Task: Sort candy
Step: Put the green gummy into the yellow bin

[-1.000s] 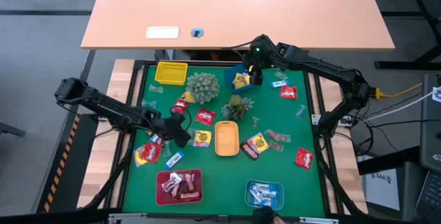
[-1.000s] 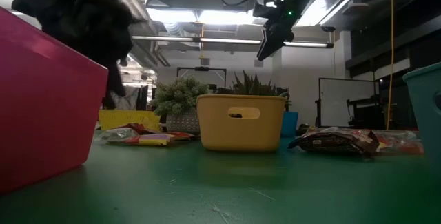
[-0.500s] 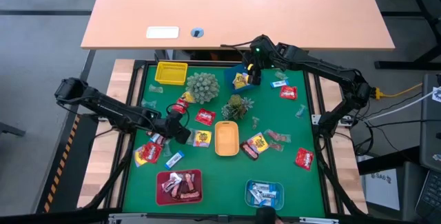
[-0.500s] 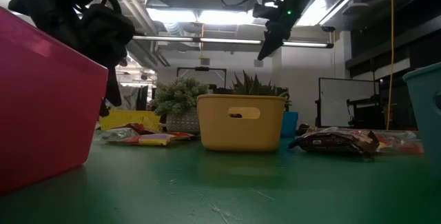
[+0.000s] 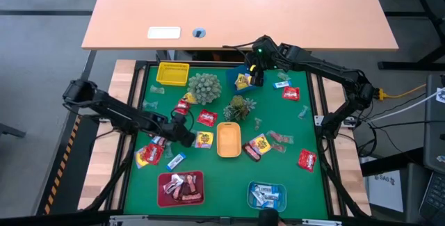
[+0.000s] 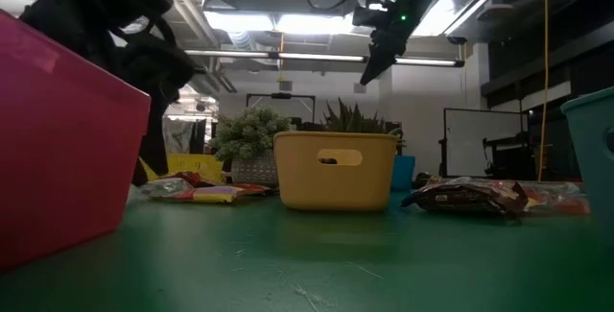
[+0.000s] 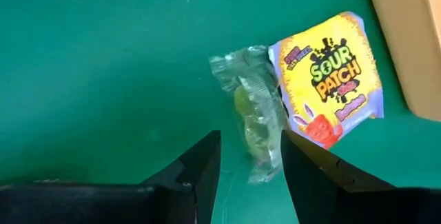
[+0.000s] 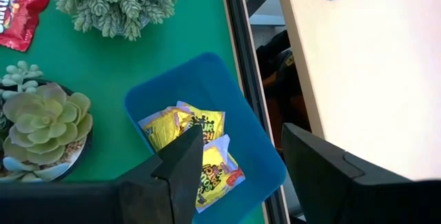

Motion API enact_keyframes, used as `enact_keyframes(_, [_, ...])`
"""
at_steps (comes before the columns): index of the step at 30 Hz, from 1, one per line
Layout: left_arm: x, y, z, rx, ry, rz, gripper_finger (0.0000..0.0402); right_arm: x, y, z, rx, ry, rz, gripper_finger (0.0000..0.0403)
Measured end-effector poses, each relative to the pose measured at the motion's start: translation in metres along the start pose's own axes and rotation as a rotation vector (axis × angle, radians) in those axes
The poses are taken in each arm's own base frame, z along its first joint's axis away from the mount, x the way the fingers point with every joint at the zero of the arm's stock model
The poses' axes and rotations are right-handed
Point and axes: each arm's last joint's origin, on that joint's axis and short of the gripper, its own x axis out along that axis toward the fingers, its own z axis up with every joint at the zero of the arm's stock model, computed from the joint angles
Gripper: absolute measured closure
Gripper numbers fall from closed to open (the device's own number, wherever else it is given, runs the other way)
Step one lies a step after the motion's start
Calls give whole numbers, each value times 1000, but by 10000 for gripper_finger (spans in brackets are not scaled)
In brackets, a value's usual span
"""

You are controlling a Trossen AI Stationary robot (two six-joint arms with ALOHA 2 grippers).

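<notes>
The table (image 5: 306,177) is covered with a flat green mat, bounded by a dark frame. At the left, the left gripper (image 7: 249,165) is lowered over the mat beside a shallow orange tray (image 5: 229,140) of smooth plastic with rounded corners; its two dark fingers (image 7: 200,169) are parted, and a crinkled, clear pale green sweet (image 7: 253,117) lies between them, its wrapper touching a glossy yellow packet (image 7: 329,79). Red and yellow packets (image 5: 150,155) are scattered on the mat near this gripper. Along the near edge, a dark red tray (image 5: 181,188) holding brown-pink sweets and a blue-green tray (image 5: 268,195) holding blue-white sweets are seen. A ribbed yellow tray (image 5: 172,74) stands at the far left corner. Two spiky plants are present: a pale, knobbly one (image 5: 204,87) and a darker rosette (image 5: 240,107). Farther right, the right gripper (image 8: 241,162) hangs above a smooth blue tray (image 8: 244,114), in which three crumpled yellow packets (image 8: 186,124) lie; its fingers are held apart, nothing being gripped. Two red packets (image 5: 290,93) lie on the right side of the mat.
</notes>
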Motion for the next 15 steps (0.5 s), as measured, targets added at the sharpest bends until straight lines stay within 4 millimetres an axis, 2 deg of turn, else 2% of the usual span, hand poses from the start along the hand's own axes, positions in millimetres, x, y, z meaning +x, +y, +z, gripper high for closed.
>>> enact_keyframes(15, [18,-3,-2,-1,-6,5,262,0,0,0,0,0,0,205])
